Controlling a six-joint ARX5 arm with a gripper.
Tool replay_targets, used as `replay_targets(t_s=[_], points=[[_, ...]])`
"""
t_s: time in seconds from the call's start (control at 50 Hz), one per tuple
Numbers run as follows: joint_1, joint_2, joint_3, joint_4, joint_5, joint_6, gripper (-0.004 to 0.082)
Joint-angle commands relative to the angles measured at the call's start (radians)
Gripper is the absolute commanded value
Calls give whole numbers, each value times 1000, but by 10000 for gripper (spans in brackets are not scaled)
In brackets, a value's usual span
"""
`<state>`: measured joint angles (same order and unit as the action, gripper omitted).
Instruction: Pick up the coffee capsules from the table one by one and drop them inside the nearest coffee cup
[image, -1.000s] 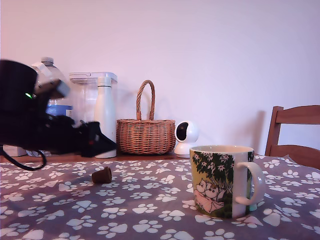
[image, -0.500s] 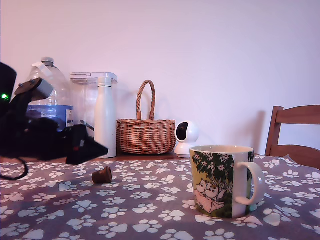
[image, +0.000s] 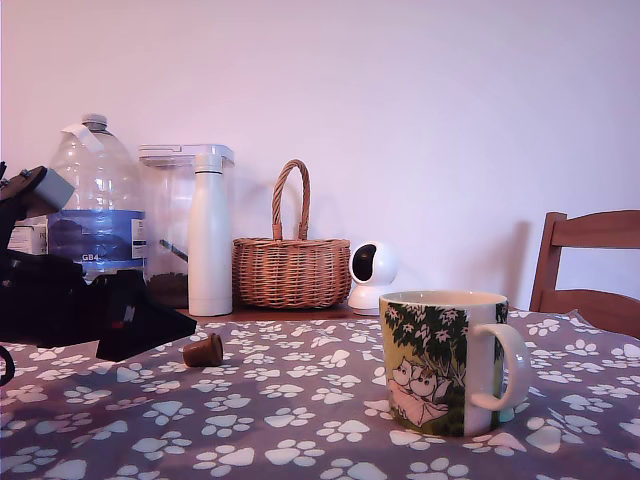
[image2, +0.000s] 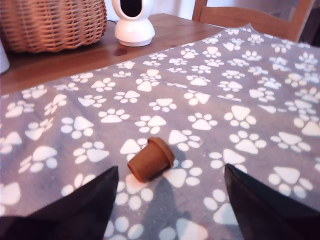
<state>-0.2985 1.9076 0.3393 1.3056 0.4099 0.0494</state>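
One dark-brown coffee capsule (image: 204, 350) lies on its side on the paw-print table (image: 300, 420), to the exterior view's left of the coffee cup (image: 440, 362). The cup is a cream mug with green foliage, its handle toward the exterior view's right. My black gripper (image: 160, 322) hovers low over the cloth at the exterior view's left, its tip just short of the capsule. In the wrist view the gripper (image2: 171, 170) is open. The capsule (image2: 150, 160) lies just ahead of the two dark fingers (image2: 90, 205), untouched. The mug is out of the wrist view.
Behind the cloth on the wooden surface (image2: 65, 62) stand a water jug (image: 95, 215), a clear container (image: 175, 225), a white bottle (image: 210, 240), a wicker basket (image: 291, 265) and a small white camera (image: 373, 270). A wooden chair (image: 590, 260) is at the exterior view's right.
My arm has drawn back toward the exterior view's left and sunk lower, nearer the cloth. The capsule and the mug have not moved.
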Motion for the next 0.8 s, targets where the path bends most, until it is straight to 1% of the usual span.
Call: replay_targets(t_s=[0.0, 0.06, 0.14, 0.18, 0.28, 0.32, 0.38, 0.4, 0.46, 0.5, 0.52, 0.54, 0.58, 0.6, 0.62, 0.66, 0.68, 0.78], points=[[2, -11, 16, -3, 2, 12, 607], [2, -11, 33, -36, 2, 13, 606], [2, -11, 64, -88, 8, 41, 606], [2, -11, 81, -116, 14, 46, 607], [2, -11, 122, -206, 36, 80, 606], [1, -11, 136, -240, 36, 83, 606], [1, -11, 157, -288, 36, 133, 606], [1, -11, 163, -299, 36, 135, 606], [1, -11, 179, -337, 35, 182, 606], [1, -11, 192, -364, 34, 188, 606], [1, -11, 198, -378, 34, 214, 605], [1, -11, 206, -393, 34, 216, 606], [1, -11, 221, -421, 34, 241, 605], [1, -11, 228, -438, 34, 243, 604], [1, -11, 235, -451, 34, 261, 604], [1, -11, 249, -482, 34, 277, 604], [1, -11, 258, -498, 34, 296, 604], [1, -11, 301, -583, 27, 345, 603]])
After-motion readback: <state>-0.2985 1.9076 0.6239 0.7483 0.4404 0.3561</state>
